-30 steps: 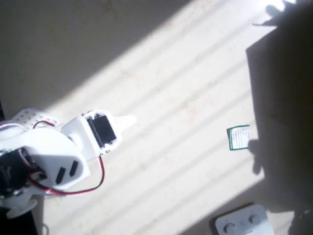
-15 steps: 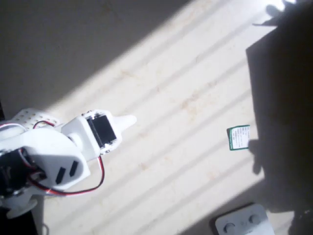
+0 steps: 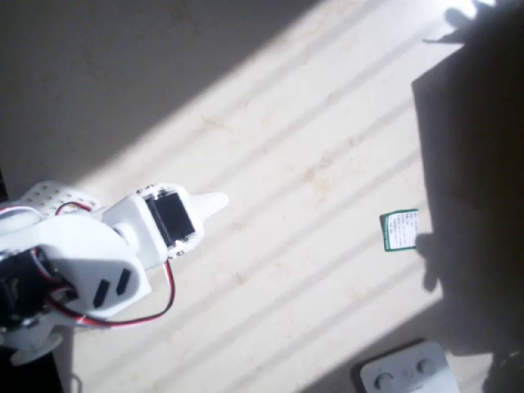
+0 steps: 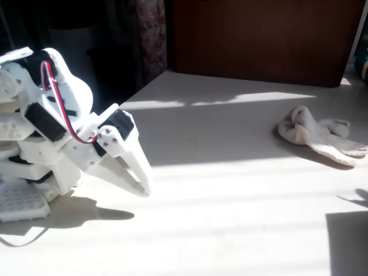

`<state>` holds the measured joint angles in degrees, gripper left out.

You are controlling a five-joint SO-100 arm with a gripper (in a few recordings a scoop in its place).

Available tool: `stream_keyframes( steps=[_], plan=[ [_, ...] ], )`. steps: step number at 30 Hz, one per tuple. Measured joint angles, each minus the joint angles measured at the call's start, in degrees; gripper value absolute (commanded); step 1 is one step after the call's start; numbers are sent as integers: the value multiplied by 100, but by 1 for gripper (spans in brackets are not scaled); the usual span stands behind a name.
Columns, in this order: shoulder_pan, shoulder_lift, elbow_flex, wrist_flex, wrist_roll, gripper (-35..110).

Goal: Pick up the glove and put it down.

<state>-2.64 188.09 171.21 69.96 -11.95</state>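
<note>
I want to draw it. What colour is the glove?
The glove is cream-beige, lying crumpled on the table. The fixed view shows it best.

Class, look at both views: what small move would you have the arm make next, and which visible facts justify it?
Probably extend the arm across the table toward the glove. The gripper sits folded near the base at the left of the fixed view with nothing between its fingers, its jaws look closed, and the glove lies crumpled far to the right, well apart from it. Opening the jaws can wait until it is closer.
</note>
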Motion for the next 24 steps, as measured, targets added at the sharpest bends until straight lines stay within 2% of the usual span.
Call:
stream_keyframes(
  steps=[9, 16, 24],
  plan=[
    [0, 0, -9, 0, 35, 1],
    [0, -193, -668, -88, 35, 1],
    [0, -2268, -2584, -105, 35, 1]
  ],
)
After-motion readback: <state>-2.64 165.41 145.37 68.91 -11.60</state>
